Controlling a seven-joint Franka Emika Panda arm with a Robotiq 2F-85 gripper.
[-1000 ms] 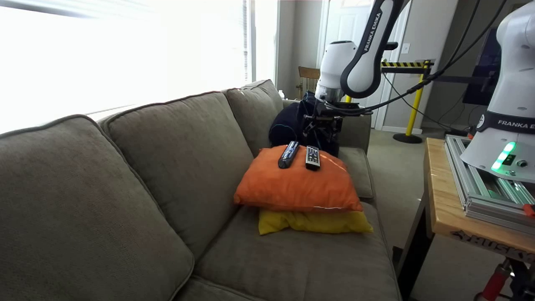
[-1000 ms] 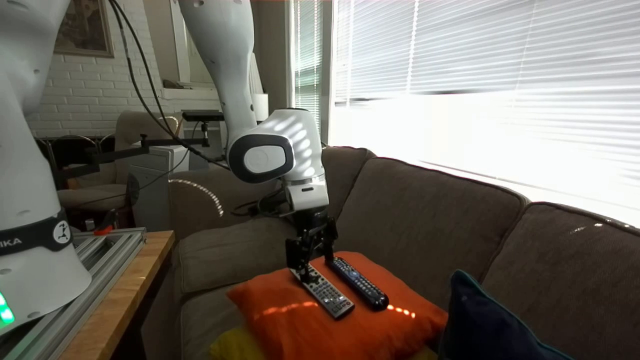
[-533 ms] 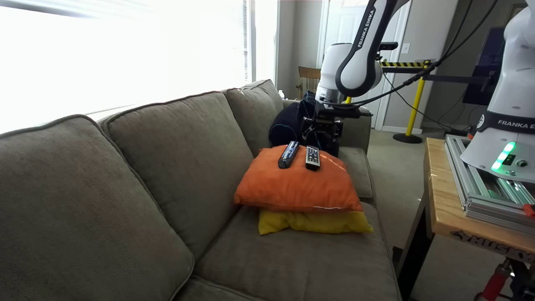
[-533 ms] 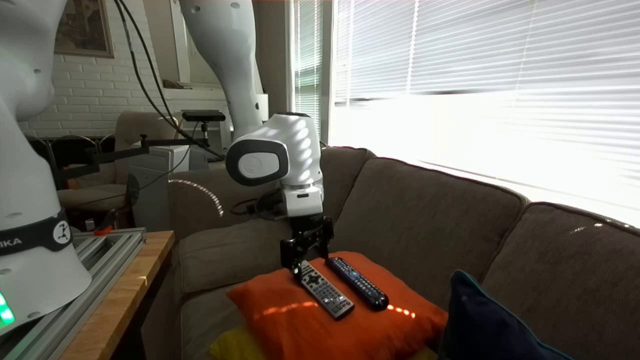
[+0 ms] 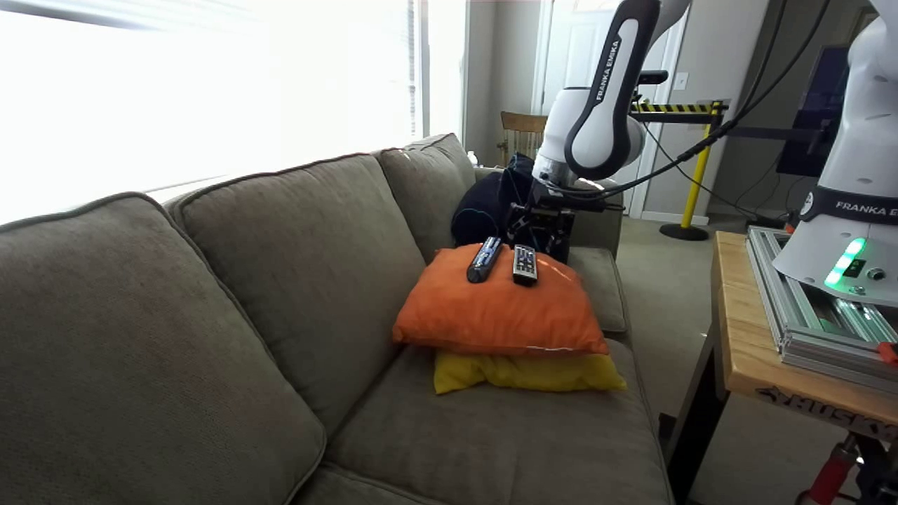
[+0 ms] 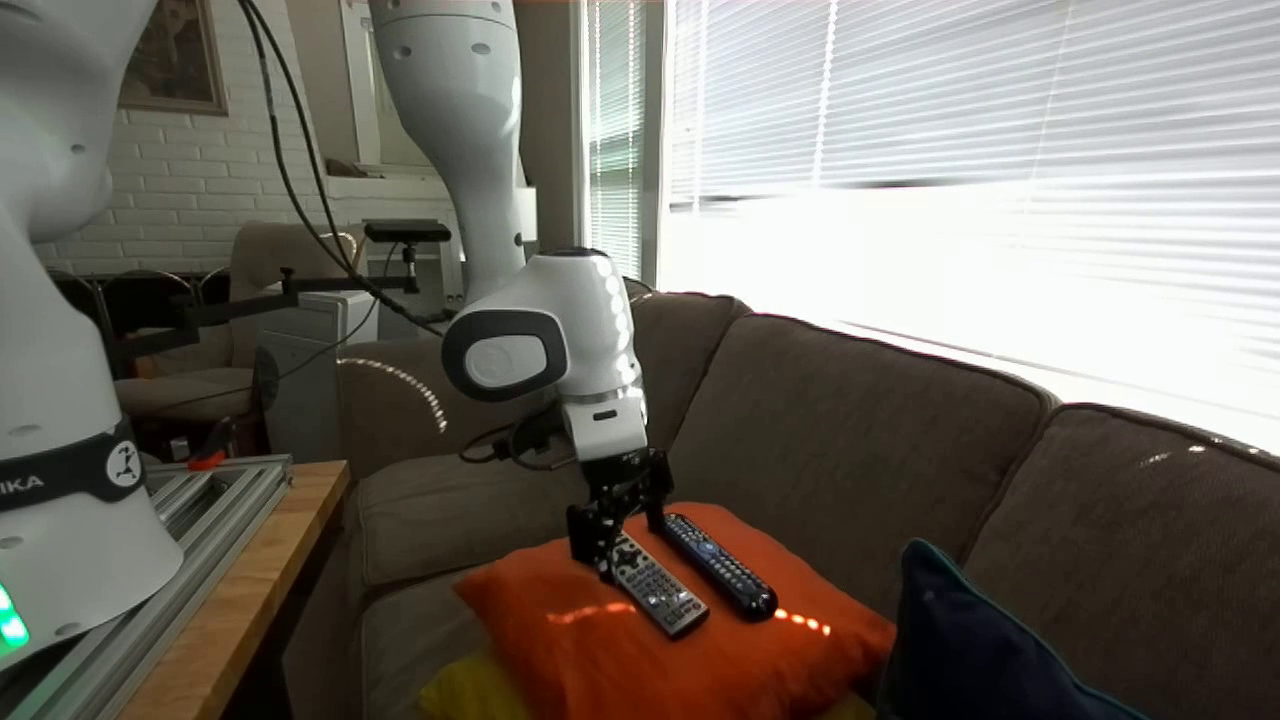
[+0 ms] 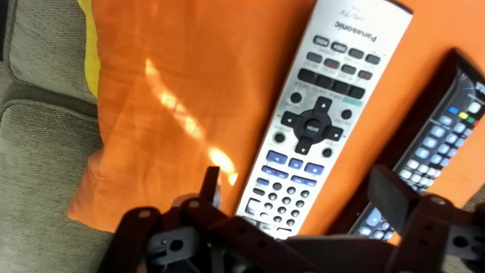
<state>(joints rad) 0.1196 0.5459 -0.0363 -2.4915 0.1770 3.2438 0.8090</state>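
Observation:
A silver Panasonic remote (image 7: 310,129) lies face up on an orange pillow (image 7: 182,68), with a black remote (image 7: 435,148) beside it. My gripper (image 7: 295,170) is open just above the pillow, its jaws on either side of the silver remote's lower end in the wrist view. Nothing is gripped. One finger (image 7: 210,184) overlaps bare orange cloth; the opposite finger (image 7: 390,193) covers part of the black remote. Whether either fingertip touches anything I cannot tell. Both exterior views show the silver remote (image 6: 655,590) and black remote (image 6: 725,570) side by side, with the gripper (image 6: 632,548) over their far ends.
Under the orange pillow is a yellow pillow (image 5: 533,372) on the sofa seat (image 5: 505,435). The sofa backrest (image 5: 295,238) rises along the window side. A dark blue pillow (image 6: 975,640) stands close by. The robot's base sits on a wooden table (image 5: 744,330) with metal rails.
The arm has bent lower at the wrist, and the open gripper has shifted slightly and come down nearer the silver remote. Both remotes and the pillows have stayed put.

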